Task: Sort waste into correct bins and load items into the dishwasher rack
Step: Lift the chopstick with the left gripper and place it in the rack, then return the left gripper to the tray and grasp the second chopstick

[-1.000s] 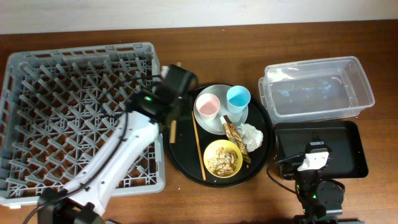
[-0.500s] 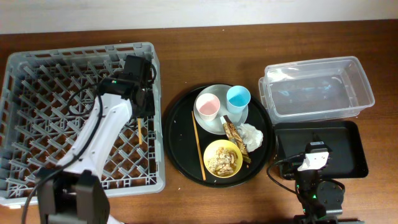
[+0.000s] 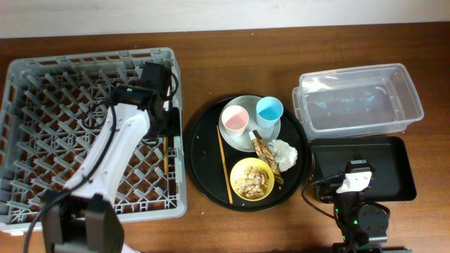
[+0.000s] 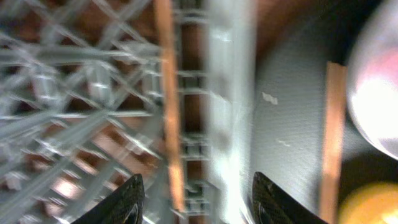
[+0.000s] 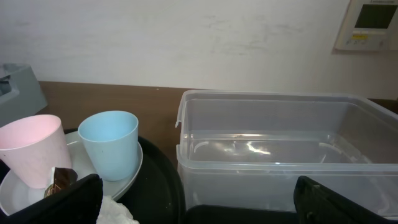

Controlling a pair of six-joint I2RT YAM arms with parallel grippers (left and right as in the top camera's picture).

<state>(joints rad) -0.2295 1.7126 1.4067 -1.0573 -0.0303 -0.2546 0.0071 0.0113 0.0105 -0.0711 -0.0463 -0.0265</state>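
Observation:
My left gripper [image 4: 199,205] hangs open over the right edge of the grey dishwasher rack [image 3: 56,91]. One wooden chopstick [image 4: 169,106] lies loose on the lattice between the fingers, seen from overhead as a chopstick [image 3: 165,151] by the rack wall. The second chopstick [image 3: 225,165] lies on the round black tray. On the pale plate [image 3: 247,140] stand the pink cup [image 3: 234,119] and blue cup [image 3: 269,110]. The yellow bowl [image 3: 252,178] holds beige scraps. The gold-brown wrapper [image 3: 266,151] and white napkin [image 3: 285,153] lie beside it. My right gripper [image 5: 208,205] is open and empty.
The clear tub [image 3: 358,98] stands at the back right, with the shallow black rectangular tray [image 3: 383,165] in front of it. The right arm [image 3: 355,186] sits at that tray's near edge. The large round black tray [image 3: 200,147] lies between rack and bins.
My left arm carried a chopstick from the round tray's edge leftward over the rack. The fingers have opened and the chopstick now lies on the lattice. The right arm has not moved.

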